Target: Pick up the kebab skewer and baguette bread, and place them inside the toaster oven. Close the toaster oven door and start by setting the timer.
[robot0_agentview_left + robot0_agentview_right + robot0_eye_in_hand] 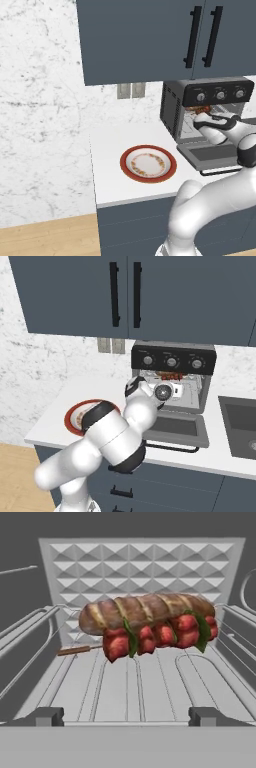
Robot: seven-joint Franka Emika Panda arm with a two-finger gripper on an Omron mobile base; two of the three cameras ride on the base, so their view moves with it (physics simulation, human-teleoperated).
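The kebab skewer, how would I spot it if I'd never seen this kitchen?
Find the black toaster oven on the white counter, its door folded down. Inside on the wire rack lie two long foods side by side. The kebab skewer is the front one: red chunks with green bits on a thin stick, not the golden-brown baguette bread behind it.

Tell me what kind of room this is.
A simulated home kitchen, most likely: a toaster oven with its toaster oven door down stands on a white counter under dark wall cabinets, beside a sink.

baguette bread (145, 612), kebab skewer (155, 637) touching, wire rack (130, 687)
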